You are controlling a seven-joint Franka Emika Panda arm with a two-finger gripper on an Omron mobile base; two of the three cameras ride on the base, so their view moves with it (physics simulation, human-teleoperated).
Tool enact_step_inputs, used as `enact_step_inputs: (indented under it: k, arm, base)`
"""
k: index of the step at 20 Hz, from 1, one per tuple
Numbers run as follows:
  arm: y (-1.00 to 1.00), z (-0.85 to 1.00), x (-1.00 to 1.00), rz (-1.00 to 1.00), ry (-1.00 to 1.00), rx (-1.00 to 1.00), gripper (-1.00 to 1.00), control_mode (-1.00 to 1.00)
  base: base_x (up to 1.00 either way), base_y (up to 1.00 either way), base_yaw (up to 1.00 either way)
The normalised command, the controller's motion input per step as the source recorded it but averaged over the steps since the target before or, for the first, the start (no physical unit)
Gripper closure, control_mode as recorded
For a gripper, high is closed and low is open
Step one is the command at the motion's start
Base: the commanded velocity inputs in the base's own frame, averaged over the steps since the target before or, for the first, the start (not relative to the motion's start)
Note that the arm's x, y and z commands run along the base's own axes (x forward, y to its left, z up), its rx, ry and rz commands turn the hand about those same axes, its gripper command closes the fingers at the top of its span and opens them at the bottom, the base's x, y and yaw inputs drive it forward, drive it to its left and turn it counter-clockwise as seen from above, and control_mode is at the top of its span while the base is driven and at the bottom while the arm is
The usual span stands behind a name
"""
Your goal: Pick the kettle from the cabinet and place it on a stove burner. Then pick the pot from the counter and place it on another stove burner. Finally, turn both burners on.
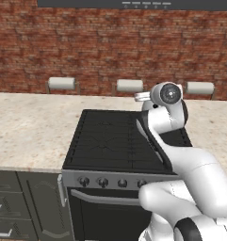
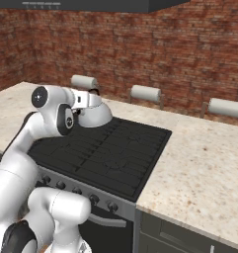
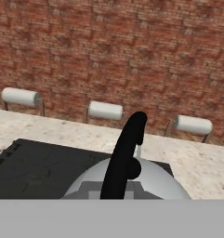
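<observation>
The silvery-white dome kettle (image 2: 96, 115) hangs from my gripper (image 2: 89, 100), which is shut on its thin black arched handle (image 3: 126, 151). It sits over the rear of the black cooktop (image 2: 105, 153); I cannot tell whether its base touches the grates. The hand view looks down on the dome (image 3: 150, 181) and its black lid knob, with grated burners (image 3: 34, 169) to the left. In the left base view my arm covers most of the kettle above the stove (image 1: 110, 141). The pot is out of view.
Beige speckled counter (image 1: 35, 127) (image 2: 199, 168) flanks the range on both sides. A knob row (image 1: 103, 182) runs along the steel front. Three pale rolls on holders (image 2: 145, 93) line the brick wall. Dark drawers (image 1: 11, 207) lie below left, and a hood (image 2: 91, 5) is overhead.
</observation>
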Motion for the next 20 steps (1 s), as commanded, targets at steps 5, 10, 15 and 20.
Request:
enact_step_inputs:
  k: [5,10,15,20]
  arm:
    - [-0.18,-0.13,0.23,-0.04,0.0,0.0,1.0,-1.0]
    - [-0.19,-0.12,0.26,-0.03,0.0,0.0,1.0,-1.0]
    - [-0.21,-0.04,0.19,-0.01,0.0,0.0,1.0,-1.0]
    - [-0.21,-0.04,0.07,0.0,0.0,0.0,1.0,-1.0]
  base:
    - [0.0,0.0,0.0]
    - [0.0,0.0,0.0]
    - [0.0,0.0,0.0]
    - [0.0,0.0,0.0]
